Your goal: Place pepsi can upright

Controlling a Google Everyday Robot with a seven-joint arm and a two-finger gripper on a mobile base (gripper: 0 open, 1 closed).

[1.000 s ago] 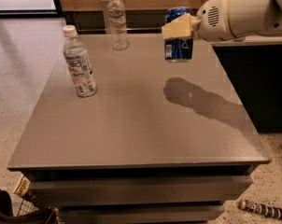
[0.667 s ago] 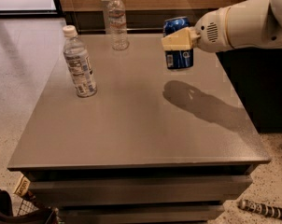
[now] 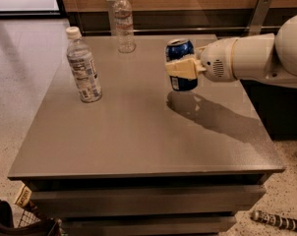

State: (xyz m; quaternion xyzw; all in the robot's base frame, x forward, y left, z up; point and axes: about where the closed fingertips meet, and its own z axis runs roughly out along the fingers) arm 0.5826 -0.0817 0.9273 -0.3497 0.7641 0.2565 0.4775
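Lowered and drawn slightly leftward since a second ago, the gripper (image 3: pixel 182 68) reaches in from the right edge, its fingers clamped around the pepsi can (image 3: pixel 179 49), held upright close over the grey table (image 3: pixel 138 141). A water bottle (image 3: pixel 83 68) stands near the left edge and a second bottle (image 3: pixel 124 23) by the far edge, both well apart from the can.

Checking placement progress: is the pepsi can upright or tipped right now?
Upright: the pepsi can has its silver top facing up, with the gripper shut on it over the table.
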